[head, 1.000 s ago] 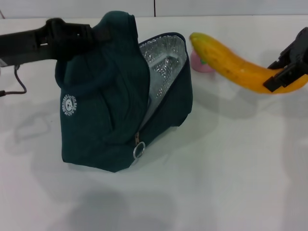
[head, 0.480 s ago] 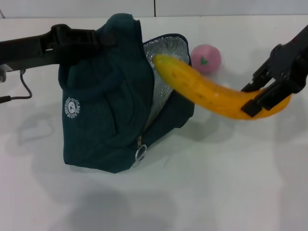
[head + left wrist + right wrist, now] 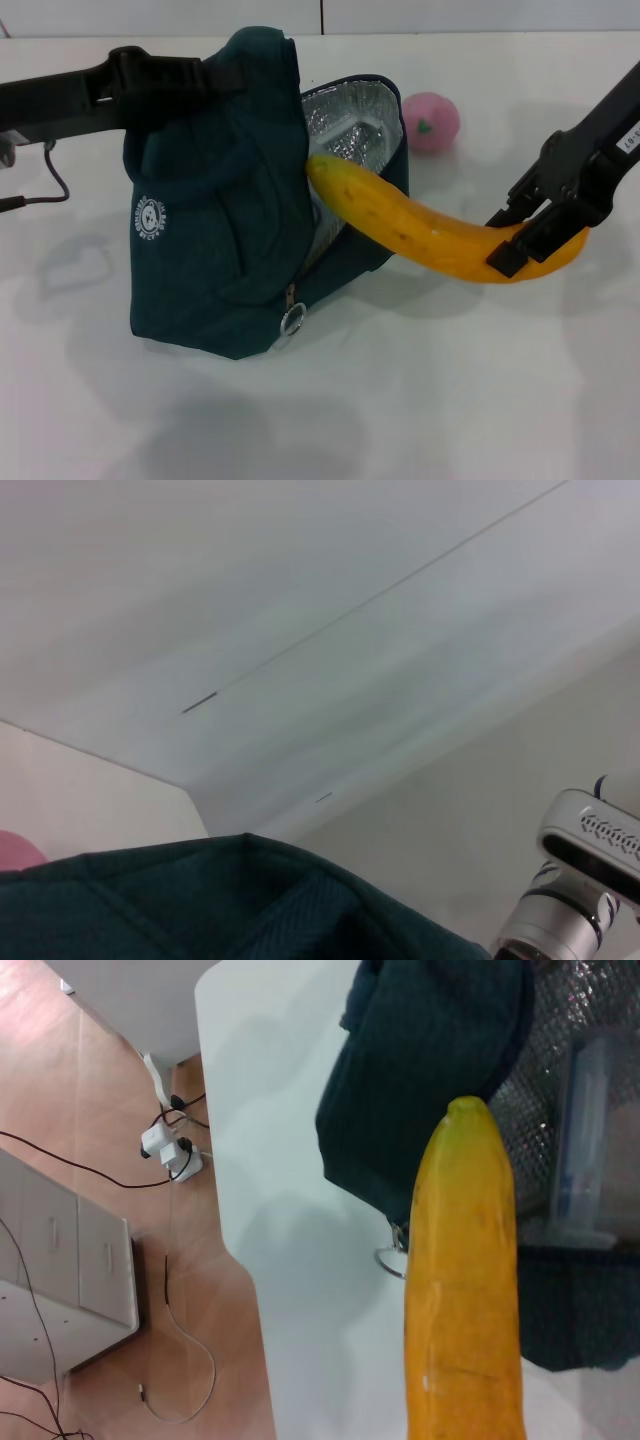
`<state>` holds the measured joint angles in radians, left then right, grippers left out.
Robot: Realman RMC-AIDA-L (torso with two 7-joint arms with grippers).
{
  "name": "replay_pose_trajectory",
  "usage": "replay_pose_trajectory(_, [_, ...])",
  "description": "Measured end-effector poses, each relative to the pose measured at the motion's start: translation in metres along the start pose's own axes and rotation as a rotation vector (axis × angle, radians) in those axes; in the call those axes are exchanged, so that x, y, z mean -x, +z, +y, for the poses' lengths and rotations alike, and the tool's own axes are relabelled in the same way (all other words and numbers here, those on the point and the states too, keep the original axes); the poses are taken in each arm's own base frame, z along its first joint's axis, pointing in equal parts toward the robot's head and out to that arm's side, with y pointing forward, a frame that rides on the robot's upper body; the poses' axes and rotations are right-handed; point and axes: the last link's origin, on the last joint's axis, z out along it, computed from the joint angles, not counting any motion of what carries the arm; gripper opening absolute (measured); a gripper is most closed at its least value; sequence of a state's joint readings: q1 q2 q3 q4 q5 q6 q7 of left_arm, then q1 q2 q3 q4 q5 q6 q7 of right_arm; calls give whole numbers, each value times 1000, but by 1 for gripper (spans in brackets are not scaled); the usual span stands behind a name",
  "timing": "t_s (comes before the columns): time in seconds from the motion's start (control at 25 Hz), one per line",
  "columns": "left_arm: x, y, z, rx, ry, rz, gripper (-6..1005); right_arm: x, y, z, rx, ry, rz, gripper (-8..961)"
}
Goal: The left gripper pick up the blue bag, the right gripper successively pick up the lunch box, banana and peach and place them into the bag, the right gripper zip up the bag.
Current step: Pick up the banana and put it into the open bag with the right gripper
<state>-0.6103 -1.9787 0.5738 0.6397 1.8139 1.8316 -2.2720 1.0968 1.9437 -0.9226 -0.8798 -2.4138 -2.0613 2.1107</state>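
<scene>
While your left gripper point(image 3: 215, 78) is pinching the top of the blue bag point(image 3: 220, 230) and holding it upright on the white table point(image 3: 450, 400), your right gripper point(image 3: 528, 232) is clamping one end of the banana point(image 3: 430, 232) — its free tip is at the foil-lined opening. Inside, the lunch box point(image 3: 585, 1150) is lying against the lining. The peach point(image 3: 431, 121) is sitting on the table behind the bag — apart from it.
</scene>
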Motion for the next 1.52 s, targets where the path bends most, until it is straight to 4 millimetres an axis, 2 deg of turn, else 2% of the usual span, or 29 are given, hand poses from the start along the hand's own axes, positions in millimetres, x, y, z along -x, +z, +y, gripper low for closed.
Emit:
replay_pose_trajectory(0.52, [1, 3, 0, 7, -5, -7, 45, -10, 10, -8, 0, 44, 7, 517])
replay_pose_trajectory(1.0, [3, 3, -1, 8, 0, -6, 45, 12, 30, -11, -38, -6, 7, 528])
replay_pose_trajectory(1.52, [8, 2, -4, 12, -11, -2, 45, 34, 35, -14, -84, -62, -63, 541])
